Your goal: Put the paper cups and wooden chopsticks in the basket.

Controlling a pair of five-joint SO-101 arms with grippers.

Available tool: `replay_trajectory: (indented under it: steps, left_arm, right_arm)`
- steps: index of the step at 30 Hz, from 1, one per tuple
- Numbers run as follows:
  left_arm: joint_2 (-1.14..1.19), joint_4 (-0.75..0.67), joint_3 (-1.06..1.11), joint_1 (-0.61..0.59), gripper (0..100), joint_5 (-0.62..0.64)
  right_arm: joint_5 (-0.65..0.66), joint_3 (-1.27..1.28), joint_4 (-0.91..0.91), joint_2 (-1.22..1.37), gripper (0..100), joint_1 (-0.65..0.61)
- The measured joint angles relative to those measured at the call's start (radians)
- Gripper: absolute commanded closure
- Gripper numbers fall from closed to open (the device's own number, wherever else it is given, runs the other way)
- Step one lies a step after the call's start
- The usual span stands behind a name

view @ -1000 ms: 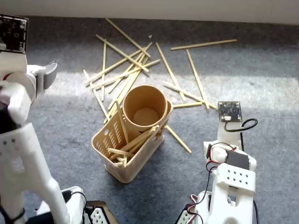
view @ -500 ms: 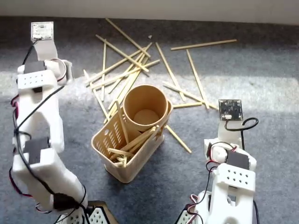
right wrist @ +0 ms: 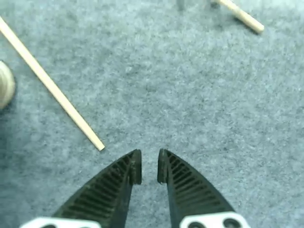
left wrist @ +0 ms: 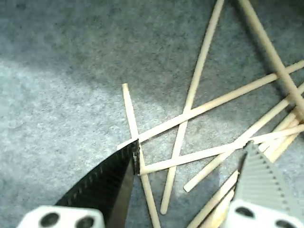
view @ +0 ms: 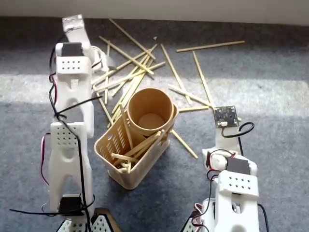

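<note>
A tan slatted basket [view: 116, 145] lies on the grey carpet mid-table, with a paper cup [view: 149, 113] upright in its far end and several wooden chopsticks [view: 137, 147] inside. More chopsticks [view: 128, 72] are scattered beyond it. My left gripper [view: 102, 62] hangs over the left end of that pile. In the left wrist view the left gripper [left wrist: 192, 144] is open, with crossed chopsticks [left wrist: 190, 99] on the carpet between its fingers. My right gripper [right wrist: 148, 167] is shut on nothing, low over bare carpet beside a single chopstick [right wrist: 52, 90].
The right arm [view: 231, 179] stands at the near right, the left arm's links [view: 70, 145] run along the basket's left side. A loose chopstick [view: 184, 143] lies just right of the basket. A pale wall edge [view: 193, 9] bounds the far side.
The left arm has swung from the view's left edge inward and now stretches over the left end of the chopstick pile. The right arm has shifted slightly left.
</note>
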Motion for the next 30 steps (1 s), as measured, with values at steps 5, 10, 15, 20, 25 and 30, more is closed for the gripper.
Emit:
replay_trajectory:
  steps: [5, 10, 15, 20, 25, 30]
  left_arm:
    - [0.092, 0.025, -0.178, 0.002, 66, -0.402]
    - [0.114, 0.028, -0.195, -0.006, 66, -0.842]
    - [0.166, 0.028, -0.199, -0.011, 66, -1.017]
    - [0.273, -0.048, -0.204, -0.011, 66, -1.036]
    - [0.342, -0.097, -0.23, -0.003, 77, -1.04]
    - [0.354, -0.098, -0.244, 0.008, 98, -1.04]
  right_arm:
    - [0.0, 0.028, 0.0, 0.0, 92.6, 0.0]
    - [0.0, 0.034, 0.0, 0.0, 92.6, 0.0]
    - [0.0, 0.034, 0.0, 0.0, 92.6, 0.0]
    - [0.0, 0.037, -0.018, 0.0, 92.6, 0.0]
    - [0.0, 0.037, -0.023, 0.0, 92.6, 0.0]
    - [0.0, 0.037, -0.025, 0.0, 92.6, 0.0]
